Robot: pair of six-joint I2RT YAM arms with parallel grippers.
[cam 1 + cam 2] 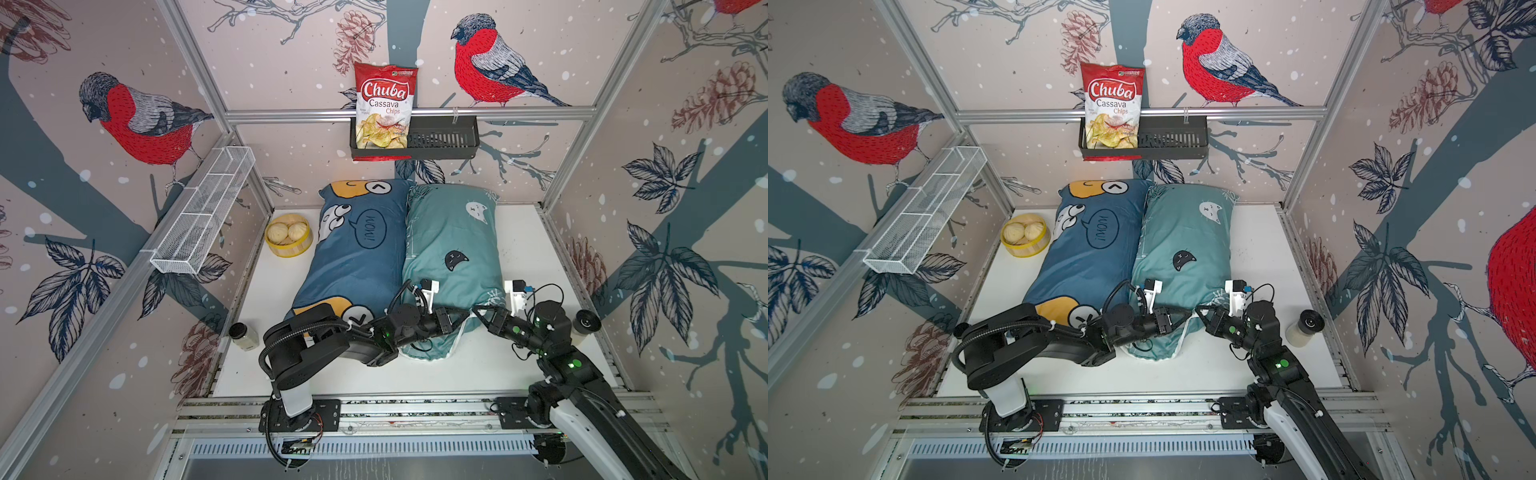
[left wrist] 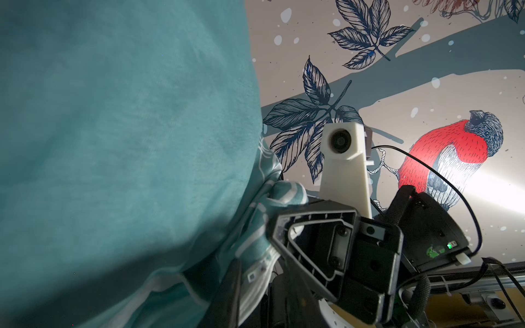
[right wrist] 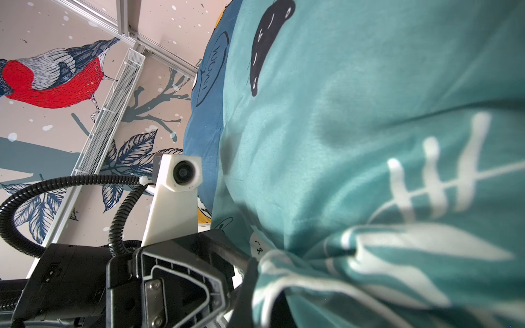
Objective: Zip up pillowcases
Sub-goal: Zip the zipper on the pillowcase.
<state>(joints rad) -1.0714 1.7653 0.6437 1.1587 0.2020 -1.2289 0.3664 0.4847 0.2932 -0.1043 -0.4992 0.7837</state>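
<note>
Both arms were at the near end of the teal cat-print fabric pillowcase (image 1: 453, 241), lower centre of the frame, beside the dark blue cartoon-face pillowcase (image 1: 357, 257). The right gripper (image 1: 478, 311) pinched teal cloth tight; the left gripper (image 1: 462, 318) was partly open at the cloth, closing. Zipping looked underway; next, the left likely needed the zip pull.

A lab robot booth: aluminium frame (image 1: 291, 114) boxed in by bird-print panels (image 1: 291, 62). Two robot arms (image 1: 316, 345) stand bolted to a rail (image 1: 415, 405) beside the white table (image 1: 478, 365).
</note>
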